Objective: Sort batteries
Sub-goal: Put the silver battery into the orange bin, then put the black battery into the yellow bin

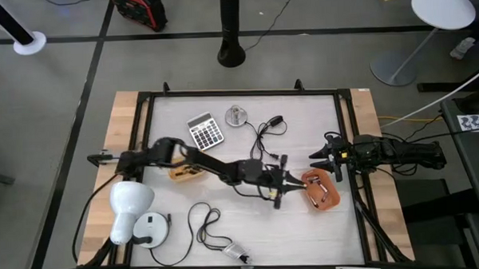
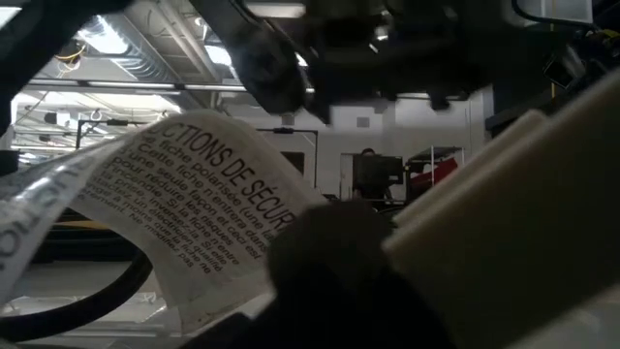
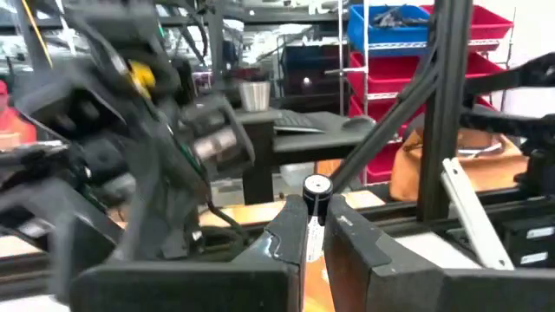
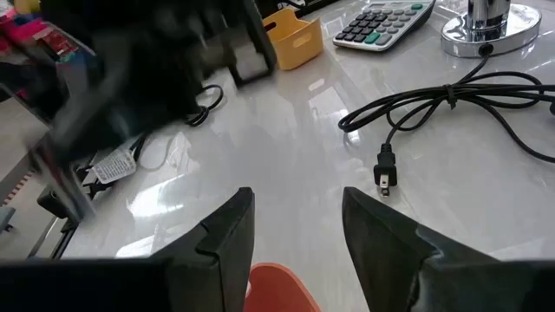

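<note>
The left arm reaches from the left edge of the counter diagonally across to its middle, stretched long and low. The left gripper [image 1: 283, 186] sits at the end of it, its fingers [image 3: 355, 251] closed tight on a battery [image 3: 316, 185] held upright between them. The right arm comes in from the right edge, level and short. The right gripper [image 1: 324, 158] points toward the middle, its fingers [image 4: 227, 227] partly open.
</note>
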Controlling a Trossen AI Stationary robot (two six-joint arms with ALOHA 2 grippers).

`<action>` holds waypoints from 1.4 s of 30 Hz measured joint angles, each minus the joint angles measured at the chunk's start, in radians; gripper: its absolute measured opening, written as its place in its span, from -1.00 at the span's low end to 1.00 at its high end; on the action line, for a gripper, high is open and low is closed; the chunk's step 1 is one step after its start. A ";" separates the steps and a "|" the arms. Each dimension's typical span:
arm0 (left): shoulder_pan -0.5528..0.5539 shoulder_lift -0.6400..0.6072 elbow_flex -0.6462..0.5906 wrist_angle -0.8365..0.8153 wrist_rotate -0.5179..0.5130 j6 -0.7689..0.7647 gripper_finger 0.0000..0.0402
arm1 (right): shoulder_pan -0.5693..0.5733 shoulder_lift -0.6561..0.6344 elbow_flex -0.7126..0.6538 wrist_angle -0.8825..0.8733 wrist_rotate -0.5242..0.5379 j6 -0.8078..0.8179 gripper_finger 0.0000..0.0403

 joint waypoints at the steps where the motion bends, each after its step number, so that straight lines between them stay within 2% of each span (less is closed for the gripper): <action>1: 0.003 0.038 0.037 -0.003 0.001 0.000 -0.91 | 0.000 0.000 0.000 0.000 0.000 0.000 -0.16; 5: 0.008 0.158 0.174 -0.060 0.001 0.002 -0.91 | 0.000 0.000 0.000 0.000 0.000 0.000 -0.16; 10: 0.015 0.221 0.280 -0.190 -0.001 0.050 -0.89 | 0.000 0.000 0.000 0.000 0.000 0.000 -0.16; 13: 0.016 0.230 0.297 -0.251 -0.054 0.042 -0.83 | 0.000 0.000 0.000 0.000 0.000 0.000 -0.16; 17: 0.017 0.230 0.301 -0.257 -0.125 -0.006 -0.63 | 0.000 0.000 0.000 0.000 0.000 0.000 -0.16; 22: 0.018 0.229 0.301 -0.260 -0.128 -0.073 -0.37 | 0.000 0.000 0.000 0.000 0.000 0.000 -0.16; 27: 0.018 0.166 0.301 -0.337 -0.125 -0.086 -0.27 | 0.000 0.000 0.000 0.000 0.000 0.000 -0.16; 32: 0.017 0.018 0.301 -0.665 -0.118 -0.064 -0.29 | 0.000 0.000 0.000 0.000 0.000 0.000 -0.16; 36: 0.016 -0.125 0.301 -1.051 -0.114 -0.058 -0.33 | 0.000 0.000 0.000 0.000 0.000 0.000 -0.16; 42: 0.013 -0.331 0.301 -1.621 -0.103 -0.176 -0.34 | 0.000 0.000 0.000 0.000 0.000 0.000 -0.16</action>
